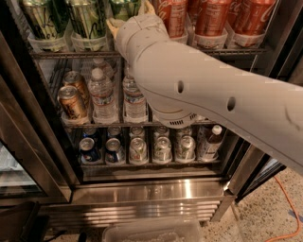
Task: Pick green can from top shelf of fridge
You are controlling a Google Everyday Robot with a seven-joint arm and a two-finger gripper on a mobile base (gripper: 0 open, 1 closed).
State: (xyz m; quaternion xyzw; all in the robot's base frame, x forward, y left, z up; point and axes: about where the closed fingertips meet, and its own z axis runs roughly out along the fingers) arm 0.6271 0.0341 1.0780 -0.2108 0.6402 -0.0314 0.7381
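On the top shelf (71,55), the gripper (129,16) is at the green can (124,6), between olive cans (87,19) and red cans (213,16); grip unclear.

At the top shelf (71,55) the claw (129,15) is hemmed between olive cans (87,19) and red cans (213,16).

The green can (124,7), bright green, stands upright near the middle of the top shelf (71,54), with only its lower part in view. The gripper (129,16) is right up against it. The fridge (151,191) has a dark frame, wire racks and a shiny steel base.
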